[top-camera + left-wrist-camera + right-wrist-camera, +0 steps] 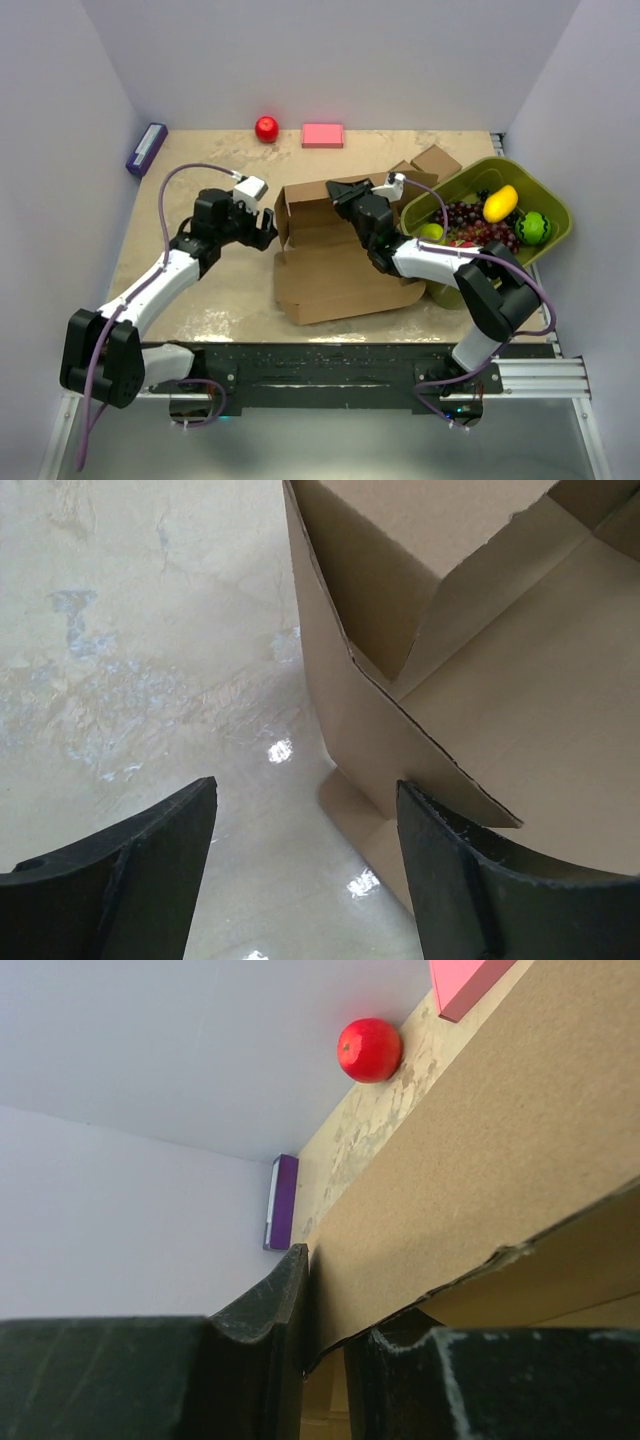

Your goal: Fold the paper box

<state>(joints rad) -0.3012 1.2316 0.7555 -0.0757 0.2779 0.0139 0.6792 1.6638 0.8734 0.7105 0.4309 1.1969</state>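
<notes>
The paper box [335, 270] is a large brown cardboard sheet in the middle of the table, partly folded, with its back wall and side flaps standing up. My left gripper [268, 228] is open at the box's left side. In the left wrist view its jaws [305, 785] stand wide apart over bare table, with the right finger against the box's left wall [500, 680]. My right gripper [335, 192] is shut on the top edge of the box's back wall. In the right wrist view the cardboard [500, 1130] is pinched between its fingers [335, 1300].
A green basket [548, 192] of fruit stands at the right, with flaps of the paper box at its back-left corner. A red ball [266, 128], a pink block [322, 135] and a purple box [146, 148] lie along the back wall.
</notes>
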